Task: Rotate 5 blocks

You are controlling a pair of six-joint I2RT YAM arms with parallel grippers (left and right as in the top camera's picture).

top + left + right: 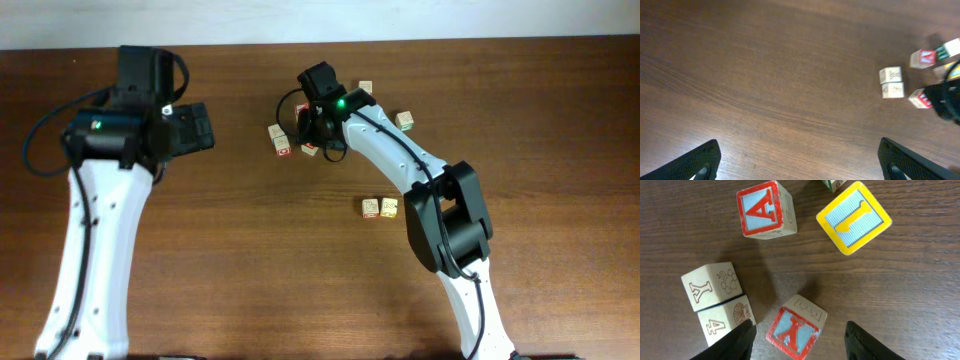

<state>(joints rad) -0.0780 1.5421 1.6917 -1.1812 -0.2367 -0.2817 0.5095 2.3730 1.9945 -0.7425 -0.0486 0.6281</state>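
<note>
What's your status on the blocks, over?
Left gripper open, over bare table. Right gripper open, straddling red K block, not touching it. One finger crowded by pale 4 block; watch it.

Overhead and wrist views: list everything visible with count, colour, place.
red-faced blocks: 2, red, one within the right end effector, one beyond
yellow-faced block: 1, yellow, beside them
pale blocks: 2, bare wood, touching
green block: 1, green, mostly out of frame
paired blocks: 2, pale, mid-table
far blocks: 2, pale, table's back
table: 1, dark brown
arms: 2, white and black
left end effector: 1, black, open, left of blocks
right end effector: 1, black, open
</note>
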